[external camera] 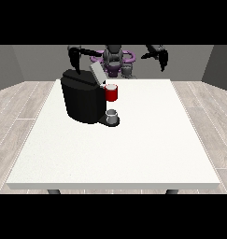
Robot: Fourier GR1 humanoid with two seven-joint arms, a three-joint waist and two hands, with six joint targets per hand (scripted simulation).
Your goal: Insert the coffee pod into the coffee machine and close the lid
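At the view's left you saw a grey plank floor (21, 100) with long seams, and on it stood the counter (133, 154), a wide white slab with a matte, plain top and straight edges.

Above the counter's far left part, the hand at the view's left (76, 59) hung on its black arm, pointing down over the coffee machine (82, 100). It did not touch the machine, as far as you could judge. Whether its fingers were spread or pressed together, you could not tell; it was too small and dark.

The coffee machine was a black, rounded block with a smooth surface. Its lid (96, 73) was a flat grey plate, standing tilted up and open at the top. At the machine's front sat a red thing at the machine (112, 92), shaped like a short cylinder. Below it, on the machine's dark base, stood a small grey thing (112, 114), cup-like; you could not say if it was the pod.

At the view's right, the hand at the view's right (161, 58) hung in the air beyond the counter's far edge, well apart from the machine. Its fingers also could not be read.
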